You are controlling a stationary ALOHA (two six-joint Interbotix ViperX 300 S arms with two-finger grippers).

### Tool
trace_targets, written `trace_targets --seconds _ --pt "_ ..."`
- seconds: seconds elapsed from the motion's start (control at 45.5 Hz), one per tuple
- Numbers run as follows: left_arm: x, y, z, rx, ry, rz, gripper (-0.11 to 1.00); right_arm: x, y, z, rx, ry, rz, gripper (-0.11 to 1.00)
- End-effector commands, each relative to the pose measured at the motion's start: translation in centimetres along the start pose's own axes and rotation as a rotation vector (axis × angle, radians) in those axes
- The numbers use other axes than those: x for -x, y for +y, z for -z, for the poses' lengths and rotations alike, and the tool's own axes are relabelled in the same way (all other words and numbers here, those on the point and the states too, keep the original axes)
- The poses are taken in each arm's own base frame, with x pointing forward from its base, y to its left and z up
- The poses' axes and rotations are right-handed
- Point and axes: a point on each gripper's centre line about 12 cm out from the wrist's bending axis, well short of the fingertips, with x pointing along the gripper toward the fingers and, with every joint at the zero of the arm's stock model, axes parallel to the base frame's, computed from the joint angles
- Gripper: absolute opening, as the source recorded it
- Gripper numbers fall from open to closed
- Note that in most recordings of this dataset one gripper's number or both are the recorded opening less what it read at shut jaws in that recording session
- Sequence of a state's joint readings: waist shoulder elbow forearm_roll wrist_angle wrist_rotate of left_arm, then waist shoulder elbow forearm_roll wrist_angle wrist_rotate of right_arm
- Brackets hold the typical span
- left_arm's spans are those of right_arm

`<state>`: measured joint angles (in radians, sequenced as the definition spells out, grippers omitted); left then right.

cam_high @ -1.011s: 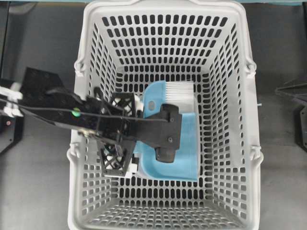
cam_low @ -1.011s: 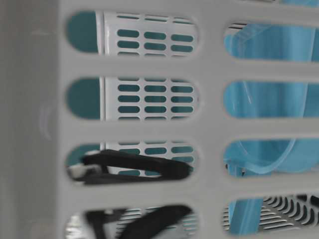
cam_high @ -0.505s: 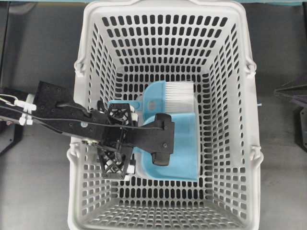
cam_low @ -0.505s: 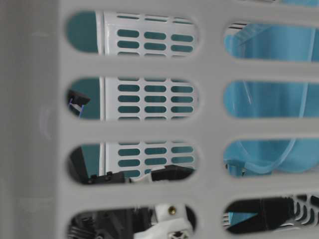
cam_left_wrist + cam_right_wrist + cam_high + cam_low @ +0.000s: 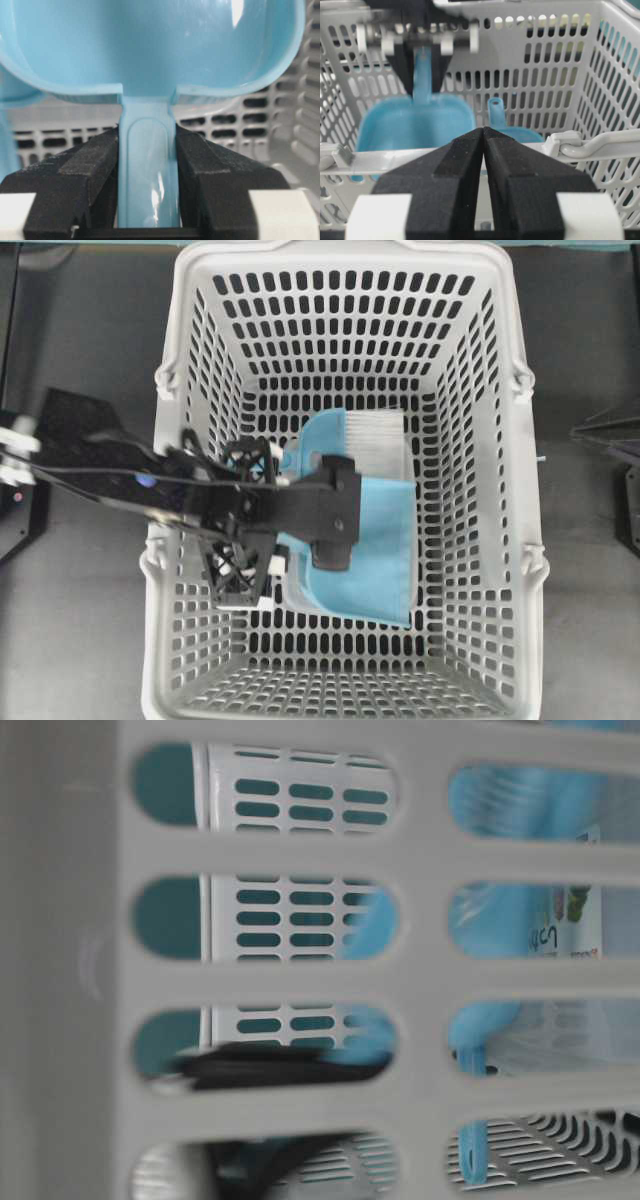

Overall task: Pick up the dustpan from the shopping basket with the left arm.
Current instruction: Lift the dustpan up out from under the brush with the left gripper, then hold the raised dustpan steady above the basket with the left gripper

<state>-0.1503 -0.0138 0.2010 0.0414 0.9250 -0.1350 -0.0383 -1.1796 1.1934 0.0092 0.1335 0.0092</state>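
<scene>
Dustpan (image 5: 370,550) now tilted vs 1 s ago. Left tool (image 5: 147,200) pinches its handle; arm reaches in over left wall. Right tool (image 5: 484,150) pressed together, empty.

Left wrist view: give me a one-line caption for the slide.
Left gripper shut on the light blue dustpan by its handle, pan facing the camera, grey shopping basket wall behind.

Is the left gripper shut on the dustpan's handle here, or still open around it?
Shut on it. In the left wrist view both fingers press against the sides of the dustpan handle, with no gap showing.
</scene>
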Motion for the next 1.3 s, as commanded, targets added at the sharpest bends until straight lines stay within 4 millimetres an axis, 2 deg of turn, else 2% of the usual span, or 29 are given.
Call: trace_targets --seconds 0.0,0.22,0.308,0.439,0.835,1.274 --pt "4.8 0.5 -2.1 0.015 -0.139 0.007 0.28 -0.1 0.0 -0.2 -0.007 -0.006 0.002 0.0" --pt "12.9 1.7 -4.1 0.045 -0.354 0.011 0.28 -0.1 0.0 -0.2 -0.008 -0.008 0.001 0.0" --pt "15.4 2.0 -4.2 0.05 -0.421 0.012 0.28 -0.1 0.0 -0.2 -0.008 -0.006 0.002 0.0" --pt "17.7 2.1 -4.0 0.046 -0.519 0.018 0.28 0.0 0.0 -0.2 -0.008 -0.008 0.002 0.0" --pt "18.8 2.2 -3.1 0.048 -0.617 0.028 0.28 0.0 0.0 -0.3 -0.008 -0.011 0.002 0.0" --pt "17.0 1.9 -2.9 0.041 -0.571 0.028 0.28 0.0 0.0 -0.2 -0.009 -0.009 0.001 0.0"
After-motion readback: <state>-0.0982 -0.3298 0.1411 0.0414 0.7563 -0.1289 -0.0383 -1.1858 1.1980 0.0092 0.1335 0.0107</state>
